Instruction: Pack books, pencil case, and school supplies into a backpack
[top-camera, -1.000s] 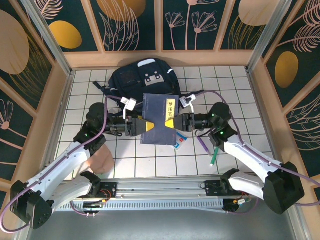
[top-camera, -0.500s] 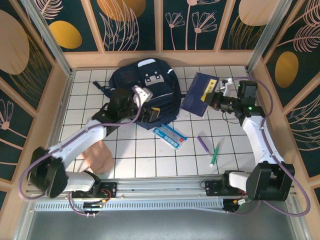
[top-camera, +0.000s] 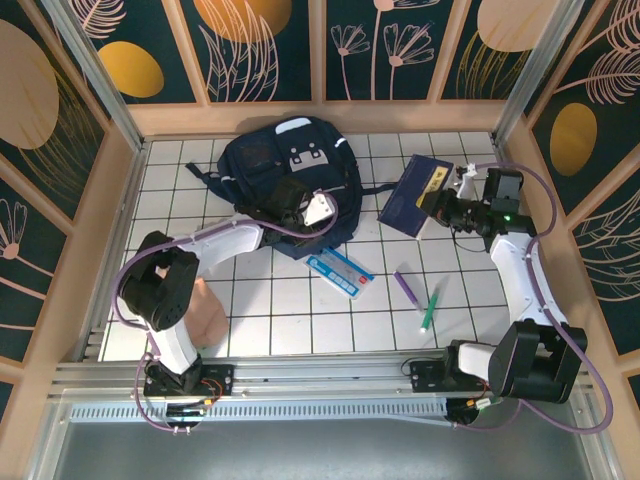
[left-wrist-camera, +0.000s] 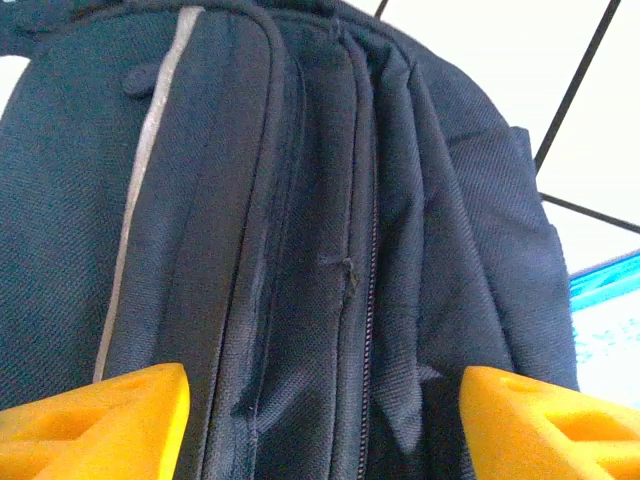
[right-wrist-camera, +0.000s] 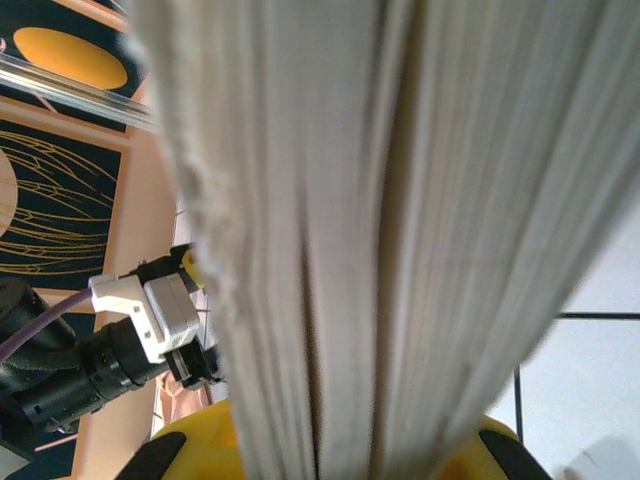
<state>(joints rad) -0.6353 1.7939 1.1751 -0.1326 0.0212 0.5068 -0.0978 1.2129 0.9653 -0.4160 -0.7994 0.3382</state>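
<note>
Book (top-camera: 412, 190), dark navy with a yellow label, is held tilted at the right side of the table, its page edges pinched between the fingers of the right gripper (top-camera: 440, 205). The backpack (top-camera: 270, 165) lies well apart to its left, with its zip seams, which look closed, running lengthwise away from the left gripper (left-wrist-camera: 322, 410), whose fingers stand spread on either side of them. That left arm is much the nearer to the bag, so it would probably have to part the zip before the book can travel leftward into it.

we see the backpack (left-wrist-camera: 300, 250) as coarse woven matt cloth; the book (right-wrist-camera: 400, 200) shows rough paper page edges; the worktop (top-camera: 280, 310) is glossy tile.
</note>
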